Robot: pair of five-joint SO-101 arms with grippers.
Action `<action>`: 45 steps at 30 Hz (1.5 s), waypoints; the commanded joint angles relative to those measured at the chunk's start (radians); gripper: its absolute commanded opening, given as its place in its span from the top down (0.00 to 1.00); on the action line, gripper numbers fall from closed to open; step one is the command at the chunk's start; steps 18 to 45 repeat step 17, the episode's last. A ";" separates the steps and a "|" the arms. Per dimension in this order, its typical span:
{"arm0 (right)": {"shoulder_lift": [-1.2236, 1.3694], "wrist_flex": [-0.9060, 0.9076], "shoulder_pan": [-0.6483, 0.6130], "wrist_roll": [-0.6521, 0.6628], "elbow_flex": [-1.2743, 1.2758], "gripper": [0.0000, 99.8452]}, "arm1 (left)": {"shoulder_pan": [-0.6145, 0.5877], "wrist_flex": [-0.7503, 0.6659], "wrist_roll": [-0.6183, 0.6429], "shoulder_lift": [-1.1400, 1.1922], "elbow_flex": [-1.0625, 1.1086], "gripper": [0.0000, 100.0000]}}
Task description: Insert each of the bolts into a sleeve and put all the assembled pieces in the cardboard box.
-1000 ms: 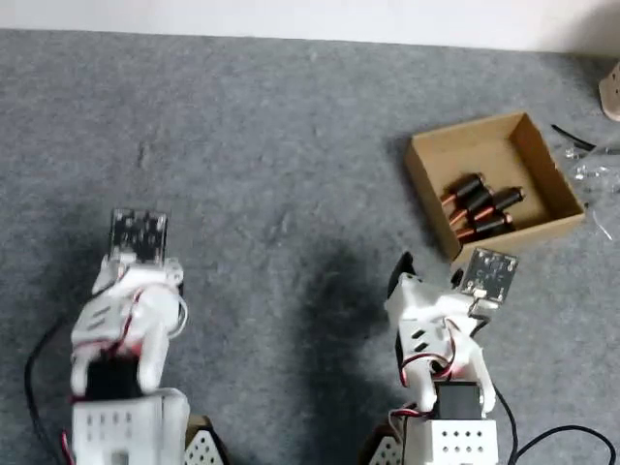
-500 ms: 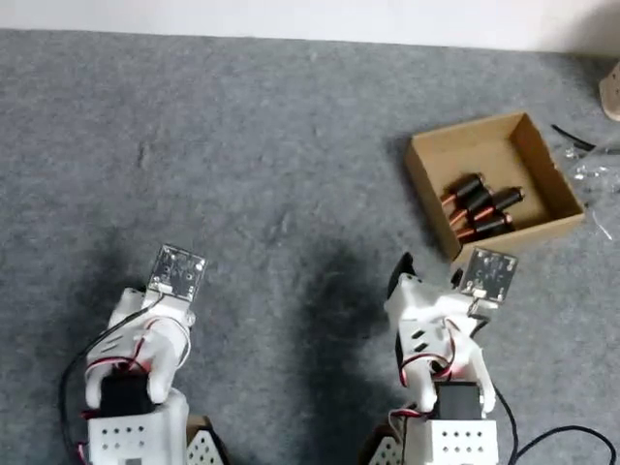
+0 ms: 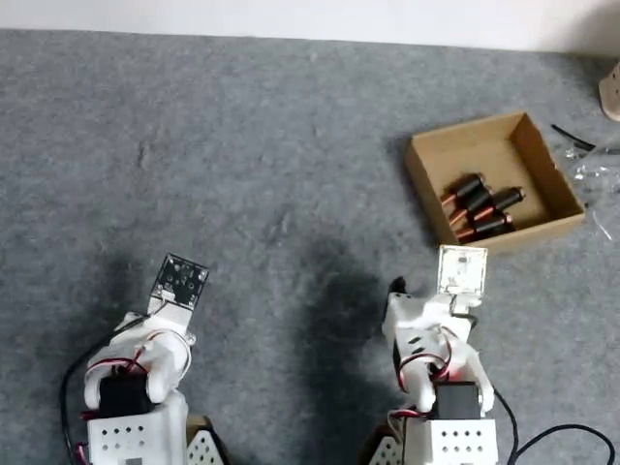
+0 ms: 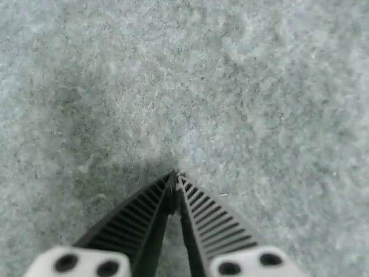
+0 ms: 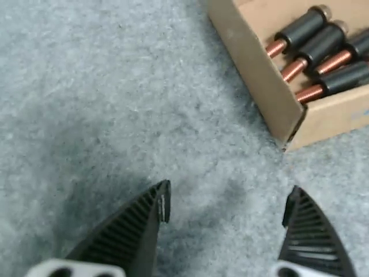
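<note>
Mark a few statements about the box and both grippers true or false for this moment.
1. The cardboard box holds four assembled pieces. True.
2. The left gripper is open. False: it is shut, with nothing between its fingers.
3. The right gripper grips a bolt. False: it is open and empty above the carpet, near the box.
4. The assembled pieces lie side by side inside the box. True.

No legible text or numbers.
</note>
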 commanded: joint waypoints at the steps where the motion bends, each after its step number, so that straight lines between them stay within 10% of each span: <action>1: 0.004 0.005 -0.012 0.017 0.127 0.72 | -0.010 0.015 -0.003 -0.007 0.021 0.99; 45: -0.002 0.045 -0.012 0.017 0.130 0.72 | -0.010 0.015 -0.003 -0.007 0.021 0.99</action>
